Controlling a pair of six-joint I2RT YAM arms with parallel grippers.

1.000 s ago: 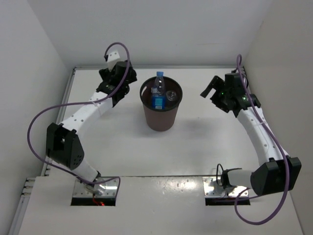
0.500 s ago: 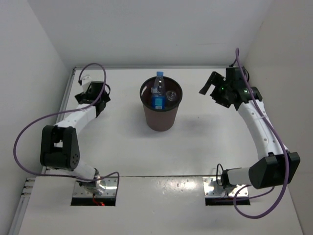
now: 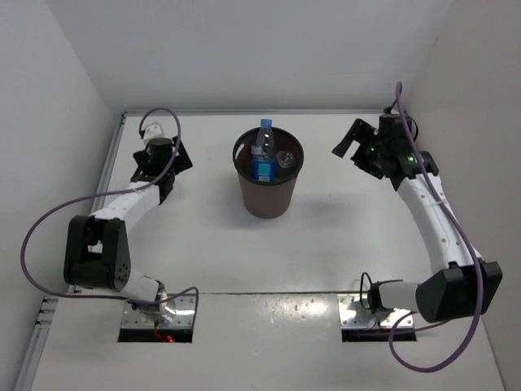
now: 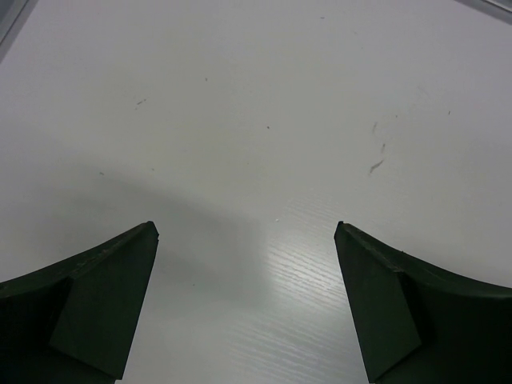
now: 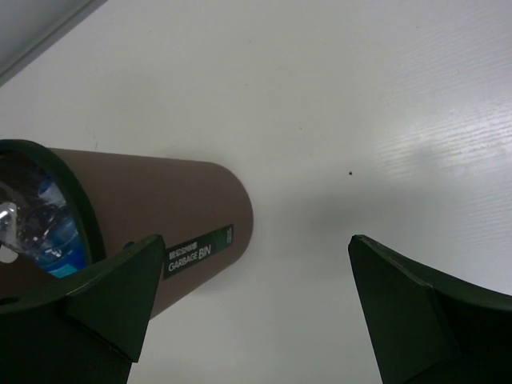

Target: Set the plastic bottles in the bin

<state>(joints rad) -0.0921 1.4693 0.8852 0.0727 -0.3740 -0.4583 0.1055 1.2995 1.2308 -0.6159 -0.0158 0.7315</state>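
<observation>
Holding nothing, my left gripper (image 4: 246,230) gaped at nine o'clock from the bin (image 3: 267,202), my right gripper (image 5: 256,240) likewise at three; bottles (image 3: 262,159) stood inside.

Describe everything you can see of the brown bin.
The bin is a round, tapered wastebasket of dark brown plastic-looking material, widest at its rolled rim. It stands upright and open on the white table, toward the far side. The right wrist view shows a small dark label on its wall reading GARBAGE BIN. A blue-capped, blue-labelled bottle stands inside, neck above the rim, beside a clear bottle. Nothing else touches it.
</observation>
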